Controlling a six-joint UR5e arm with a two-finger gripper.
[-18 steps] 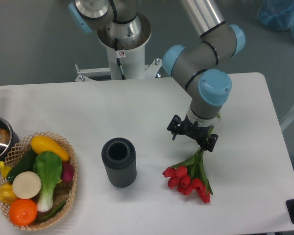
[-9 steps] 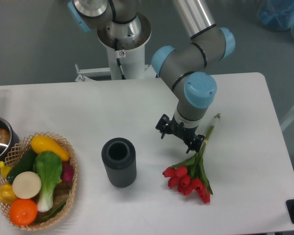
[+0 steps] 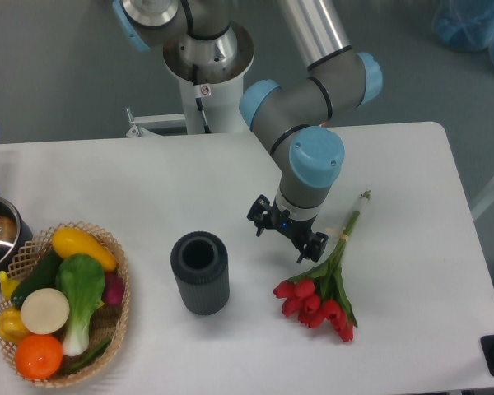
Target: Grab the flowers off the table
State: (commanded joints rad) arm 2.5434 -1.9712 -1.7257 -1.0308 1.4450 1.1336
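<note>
1. Step in hand: I judge that my two-finger black claw (image 3: 286, 239) must first be lined up over the small bunch of red tulips with green leaves and long tied green stems (image 3: 328, 282) before it goes down. The best hold looks to be across the bare stems, above the leaves, with the fingers set crosswise to them so the bunch does not roll out.
2. Location of the flowers: they lie flat on the large white rectangular tabletop with rounded corners (image 3: 148, 181), toward its right edge; the red heads point at the near edge, the stem tips at the far right corner.
3. Claw state: it holds nothing, and its fingers stand wide apart.
4. Arm pose: my grey jointed arm with pale blue caps (image 3: 313, 107) reaches down from the far edge; the wrist points the claw at the tabletop, just left of the stems and apart from them.
5. Neighbour: a dark ribbed cylindrical vase (image 3: 200, 272) stands upright to the left, well clear of the claw.
</note>
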